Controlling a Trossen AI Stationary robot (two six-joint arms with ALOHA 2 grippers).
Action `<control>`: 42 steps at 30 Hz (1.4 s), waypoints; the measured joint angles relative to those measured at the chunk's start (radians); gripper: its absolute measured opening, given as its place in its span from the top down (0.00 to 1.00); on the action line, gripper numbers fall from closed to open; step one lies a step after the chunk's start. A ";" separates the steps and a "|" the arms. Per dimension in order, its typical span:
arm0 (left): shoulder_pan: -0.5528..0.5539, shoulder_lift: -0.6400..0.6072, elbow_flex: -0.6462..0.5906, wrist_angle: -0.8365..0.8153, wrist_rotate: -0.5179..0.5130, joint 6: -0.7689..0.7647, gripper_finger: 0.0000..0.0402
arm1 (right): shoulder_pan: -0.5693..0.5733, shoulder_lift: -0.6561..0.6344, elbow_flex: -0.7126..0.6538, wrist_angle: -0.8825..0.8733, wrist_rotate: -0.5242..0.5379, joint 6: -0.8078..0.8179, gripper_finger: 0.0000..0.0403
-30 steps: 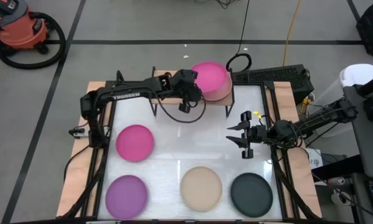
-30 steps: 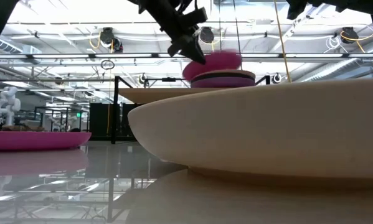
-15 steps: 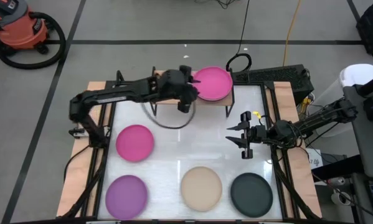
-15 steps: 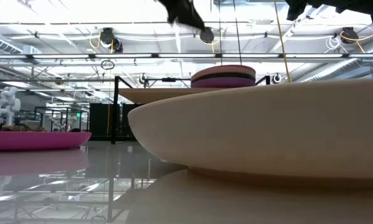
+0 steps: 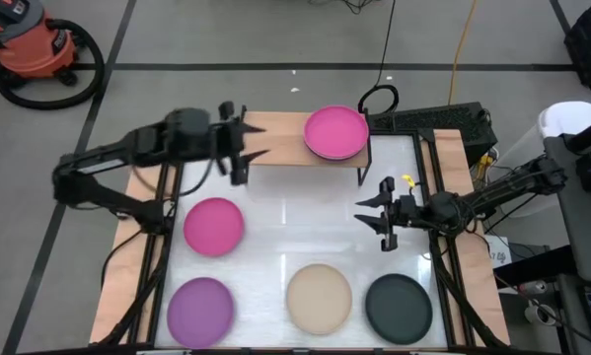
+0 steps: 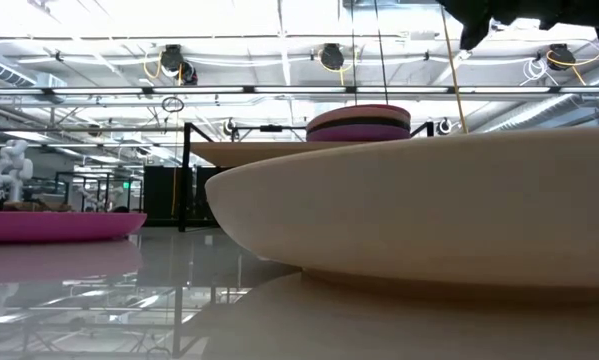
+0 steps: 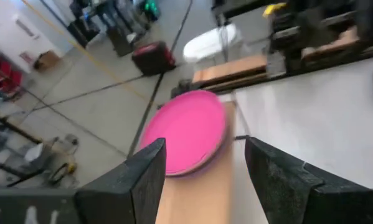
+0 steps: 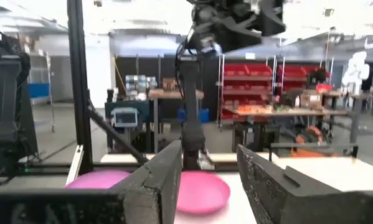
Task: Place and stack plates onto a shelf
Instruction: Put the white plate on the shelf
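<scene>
The shelf [image 5: 280, 133], a light wood plank on thin black legs, stands at the table's far edge. On its right end rests a stack of plates [image 6: 359, 122] with a magenta plate [image 5: 335, 133] on top. My left gripper [image 5: 248, 138] hovers open over the shelf's left end, its fingers pointing toward the stack [image 7: 185, 132], holding nothing. My right gripper [image 5: 372, 212] stands open above the table's right half, empty. Flat on the table lie a magenta plate [image 5: 214, 226], a purple plate [image 5: 201, 308], a beige plate [image 5: 319, 298] and a dark grey plate [image 5: 398, 307].
Bare white tabletop [image 5: 305, 217] lies between the shelf and the near row of plates. Wooden rails [image 5: 127, 256] and black frame bars run along the table's left and right sides. A black cable [image 5: 379, 97] loops behind the shelf.
My left gripper has opened and let go of the magenta plate, which now lies flat on top of the stack. The gripper has then drawn back toward the table's left edge along the shelf, rising out of the low view.
</scene>
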 joint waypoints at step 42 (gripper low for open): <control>-0.307 -0.464 -1.060 0.967 -0.073 -0.242 0.44 | -0.059 0.703 0.329 -0.549 -0.451 0.602 0.65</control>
